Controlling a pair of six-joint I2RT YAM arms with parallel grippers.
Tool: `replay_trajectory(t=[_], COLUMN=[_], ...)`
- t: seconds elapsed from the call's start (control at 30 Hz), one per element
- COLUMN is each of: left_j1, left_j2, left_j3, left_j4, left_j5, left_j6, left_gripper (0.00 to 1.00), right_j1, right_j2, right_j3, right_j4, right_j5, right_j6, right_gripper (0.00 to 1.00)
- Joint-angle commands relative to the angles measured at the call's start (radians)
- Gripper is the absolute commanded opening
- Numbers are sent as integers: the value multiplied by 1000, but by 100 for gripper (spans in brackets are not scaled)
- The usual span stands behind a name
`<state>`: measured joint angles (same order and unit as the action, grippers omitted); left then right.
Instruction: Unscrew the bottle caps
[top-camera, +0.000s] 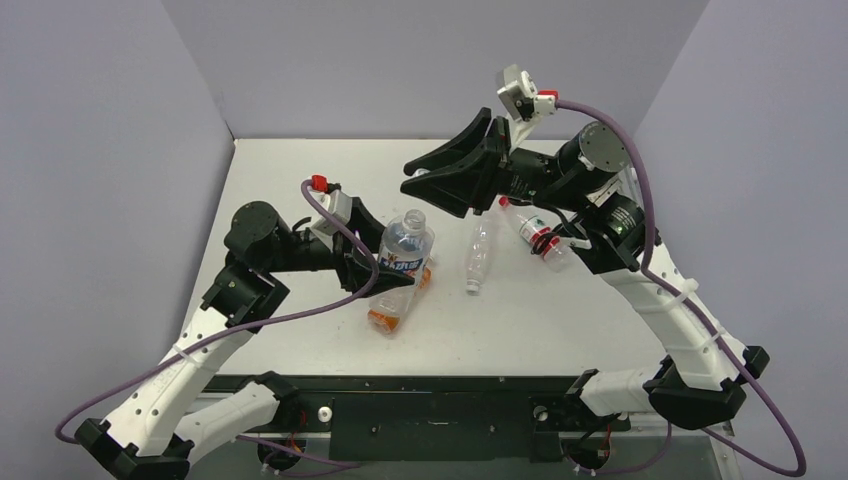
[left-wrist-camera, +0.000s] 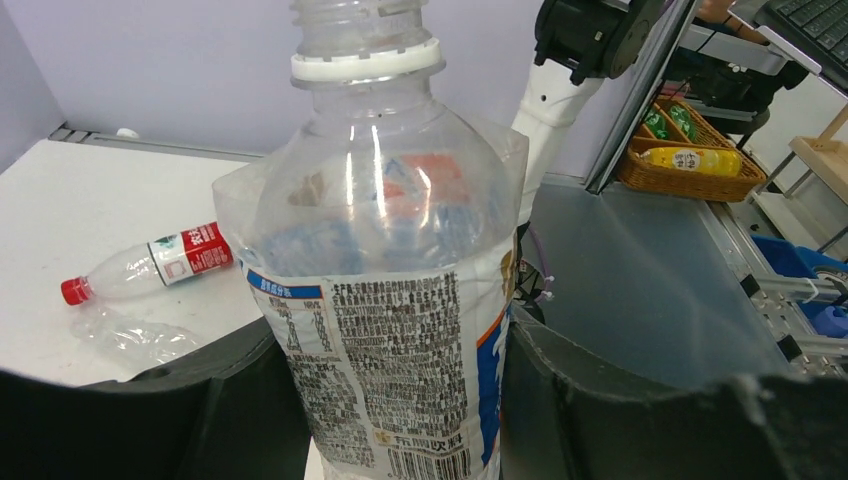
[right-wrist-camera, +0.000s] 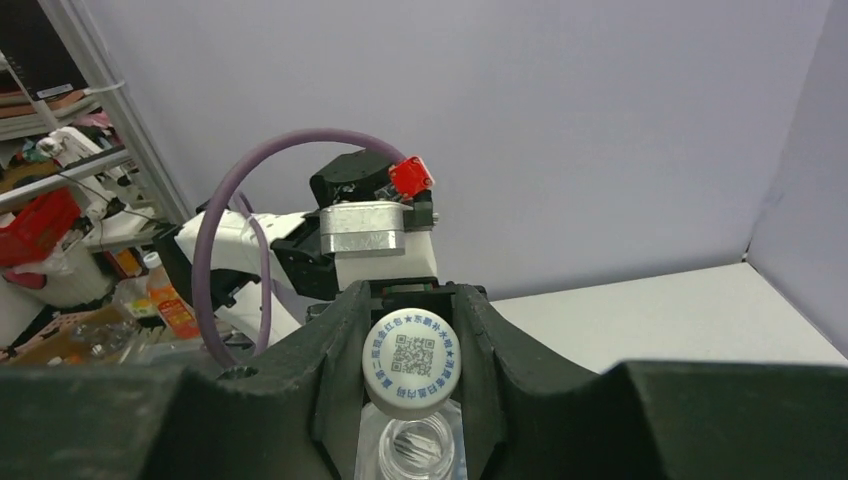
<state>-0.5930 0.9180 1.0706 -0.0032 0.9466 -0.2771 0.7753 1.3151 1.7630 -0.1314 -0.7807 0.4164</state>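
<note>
Right fingers (right-wrist-camera: 338, 385) are pinching the white cap (right-wrist-camera: 411, 362) directly above the open neck of the clear bottle (left-wrist-camera: 385, 300). Left fingers (left-wrist-camera: 620, 410) are gripping its labelled body, seemingly upright.

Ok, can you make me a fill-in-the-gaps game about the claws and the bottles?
1. The left claw grips a clear bottle whose neck has no ____ on it.
2. The right claw pinches a loose cap that is coloured ____.
3. The red-label bottle lies on its side, and its cap is coloured ____.
Missing words: cap; white; red.
</note>
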Motion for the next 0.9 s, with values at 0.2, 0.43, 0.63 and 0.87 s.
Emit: replay_trajectory(t=[0.2,0.43,0.63,0.87], left_j1=[14,27,30,32], left_j2=[-74,-143,-173,-183], left_j3=[-16,-94,-134,-148], left_j4=[-100,-142,-133,-112], left_j5=[-156,-199,-235,-239], left_j6=[190,206,191,172], left_gripper=[13,13,13,12], right_j1=[-259,-312,-320,-323], right_j2=[-122,-214,-261,-191], right_j3=[-208,-667,-938,-1089], right_j4=[-278,-335,-273,-170], right_j5=[606,947,1125,1230], right_j6=[-30,48,147,243], right_gripper=[0,0,0,0])
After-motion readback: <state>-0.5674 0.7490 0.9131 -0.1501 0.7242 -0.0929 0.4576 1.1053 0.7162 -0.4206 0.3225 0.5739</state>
